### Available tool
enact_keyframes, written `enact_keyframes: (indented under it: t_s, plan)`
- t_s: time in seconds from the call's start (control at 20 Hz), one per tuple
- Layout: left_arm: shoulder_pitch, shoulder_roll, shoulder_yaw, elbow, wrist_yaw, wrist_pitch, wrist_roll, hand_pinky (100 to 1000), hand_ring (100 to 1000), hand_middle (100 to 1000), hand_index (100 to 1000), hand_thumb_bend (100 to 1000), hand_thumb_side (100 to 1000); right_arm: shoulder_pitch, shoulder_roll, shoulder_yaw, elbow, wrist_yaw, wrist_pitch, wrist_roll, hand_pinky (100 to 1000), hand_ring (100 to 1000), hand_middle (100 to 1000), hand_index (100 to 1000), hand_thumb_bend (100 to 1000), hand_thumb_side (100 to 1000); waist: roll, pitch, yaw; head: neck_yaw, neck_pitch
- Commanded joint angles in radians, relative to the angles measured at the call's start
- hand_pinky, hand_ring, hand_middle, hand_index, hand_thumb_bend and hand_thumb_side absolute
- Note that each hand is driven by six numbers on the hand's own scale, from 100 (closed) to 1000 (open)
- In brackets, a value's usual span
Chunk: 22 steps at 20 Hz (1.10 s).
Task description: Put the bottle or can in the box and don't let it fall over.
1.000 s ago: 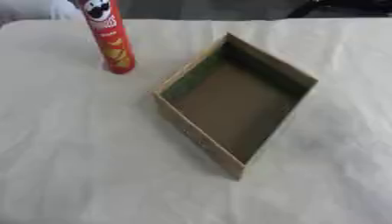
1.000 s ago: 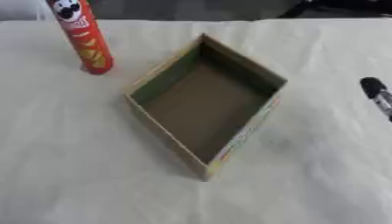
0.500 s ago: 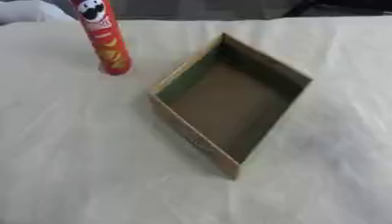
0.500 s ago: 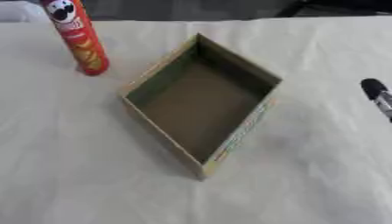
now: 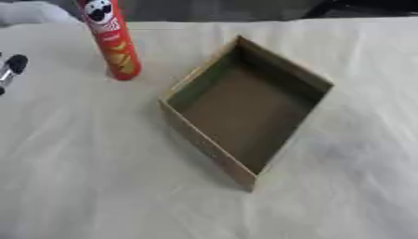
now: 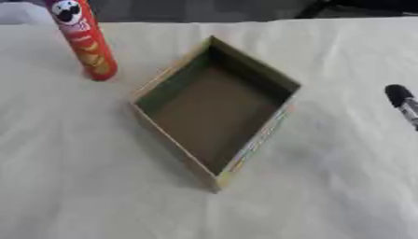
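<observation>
Newly in view since the earlier frames: left hand, a dark fingertip at the left edge of the left eye view. Unchanged: right hand, a dark fingertip at the right edge of the right eye view. Finger state of both: cannot tell, only tips visible. Red chip can upright on white cloth, far left, outside the box, near its left corner but apart from it. Cardboard box open-topped, turned corner-on to the viewer, centre of cloth, interior bare. Both hands well apart from can and box.
</observation>
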Motion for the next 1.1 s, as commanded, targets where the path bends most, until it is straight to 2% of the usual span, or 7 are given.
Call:
enact_keyframes:
  t_s: [0.05,0.6,1.1]
  plan:
    - [-0.036,0.025,0.002,0.022,0.005,-0.001,-0.01,1000,807,630,852,636,278,-0.009,-0.03,-0.003,-0.024,-0.003,-0.001,0.004,833,805,940,848,565,100,0.0,-0.016,-0.001,0.005,-0.007]
    - [-0.149,0.013,-0.043,0.147,-0.006,0.002,-0.035,1000,799,611,825,632,287,-0.015,-0.029,0.004,-0.024,-0.003,0.003,0.012,834,805,941,849,561,100,-0.002,-0.011,-0.01,0.01,-0.024]
    - [-0.223,0.001,-0.08,0.182,-0.025,-0.005,-0.084,1000,800,607,820,630,277,-0.02,-0.029,0.008,-0.024,-0.007,0.003,0.018,835,805,941,849,557,100,-0.003,-0.011,-0.018,0.014,-0.03]
